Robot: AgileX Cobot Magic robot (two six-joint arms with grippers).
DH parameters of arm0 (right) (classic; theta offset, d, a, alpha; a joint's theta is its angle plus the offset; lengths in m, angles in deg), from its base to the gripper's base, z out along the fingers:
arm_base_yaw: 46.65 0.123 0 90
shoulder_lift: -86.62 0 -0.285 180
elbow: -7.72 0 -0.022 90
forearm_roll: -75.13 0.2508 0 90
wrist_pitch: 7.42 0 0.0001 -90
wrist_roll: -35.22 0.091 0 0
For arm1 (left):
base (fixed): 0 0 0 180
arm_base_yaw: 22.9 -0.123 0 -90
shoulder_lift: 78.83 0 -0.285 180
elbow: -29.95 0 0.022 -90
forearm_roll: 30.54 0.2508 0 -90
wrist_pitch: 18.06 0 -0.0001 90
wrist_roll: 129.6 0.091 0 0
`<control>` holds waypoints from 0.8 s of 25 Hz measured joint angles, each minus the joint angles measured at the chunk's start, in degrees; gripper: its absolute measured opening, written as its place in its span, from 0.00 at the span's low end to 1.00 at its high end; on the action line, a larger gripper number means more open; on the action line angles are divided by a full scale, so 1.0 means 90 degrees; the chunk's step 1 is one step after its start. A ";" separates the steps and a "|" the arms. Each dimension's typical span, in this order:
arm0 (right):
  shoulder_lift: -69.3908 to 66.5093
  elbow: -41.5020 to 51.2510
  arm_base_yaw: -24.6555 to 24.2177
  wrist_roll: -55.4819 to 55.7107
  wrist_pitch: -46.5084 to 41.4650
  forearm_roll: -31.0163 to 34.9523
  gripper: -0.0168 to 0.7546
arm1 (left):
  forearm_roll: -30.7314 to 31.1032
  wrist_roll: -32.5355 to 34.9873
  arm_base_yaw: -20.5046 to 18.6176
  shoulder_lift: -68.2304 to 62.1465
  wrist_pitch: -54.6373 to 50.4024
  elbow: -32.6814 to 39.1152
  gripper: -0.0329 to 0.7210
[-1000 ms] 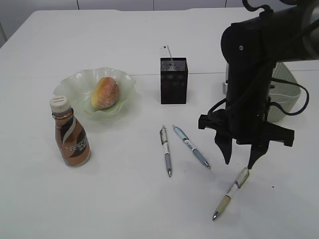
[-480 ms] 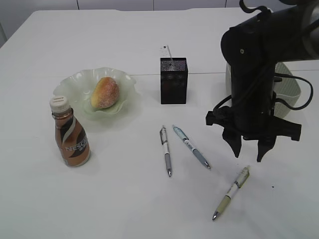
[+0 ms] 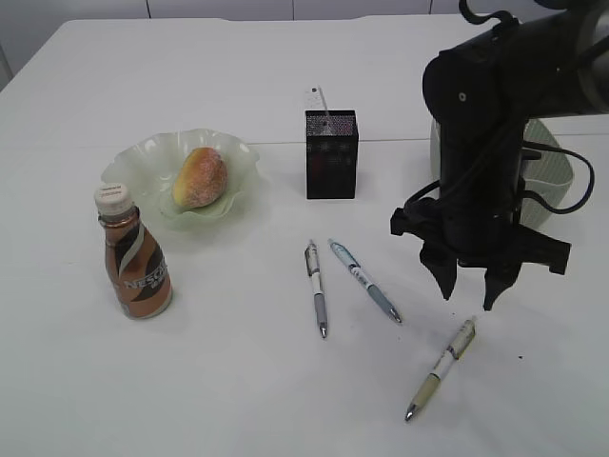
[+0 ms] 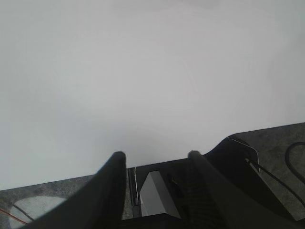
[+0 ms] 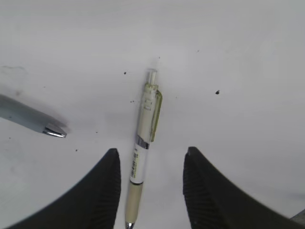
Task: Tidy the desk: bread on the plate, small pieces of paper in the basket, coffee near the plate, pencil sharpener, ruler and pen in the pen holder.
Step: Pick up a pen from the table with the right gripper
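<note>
While the bread (image 3: 201, 178) sits on the plate (image 3: 143, 157) with the coffee (image 3: 132, 255) at its seven o'clock, three pens lie loose at the pen holder's (image 3: 331, 154) six o'clock, the green pen (image 3: 441, 368) beneath the right gripper's (image 3: 470, 289) parted, empty jaws.

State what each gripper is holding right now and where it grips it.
Nothing is held. The right gripper hangs open above the green pen, which lies on the table between its fingers. The left gripper is open and empty.

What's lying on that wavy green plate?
One bread roll lies on the green plate. Whatever is beneath the roll is covered. The coffee bottle stands just in front.
</note>
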 joint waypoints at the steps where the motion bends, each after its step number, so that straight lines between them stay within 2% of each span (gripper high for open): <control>1: 0.0000 0.0000 0.0000 -0.0097 -0.0012 -0.0015 0.47 | 0.0000 0.0000 0.0000 0.0000 0.0000 0.0000 0.45; 5: 0.0000 0.0000 0.0000 -0.0499 -0.0090 -0.0015 0.46 | 0.0011 0.0000 0.0000 0.0000 0.0000 0.0000 0.45; 10: 0.0000 0.0000 -0.0032 -0.0857 -0.0136 -0.0004 0.36 | 0.0011 0.0011 0.0000 0.0000 0.0000 0.0000 0.45; 16: 0.0000 0.0100 -0.0382 -0.1301 -0.0136 0.0092 0.34 | 0.0011 0.0011 0.0000 0.0000 0.0000 0.0000 0.45; 20: 0.0212 0.0664 -0.0564 -0.1437 -0.0136 0.0173 0.34 | 0.0011 0.0011 0.0000 0.0000 0.0000 0.0000 0.45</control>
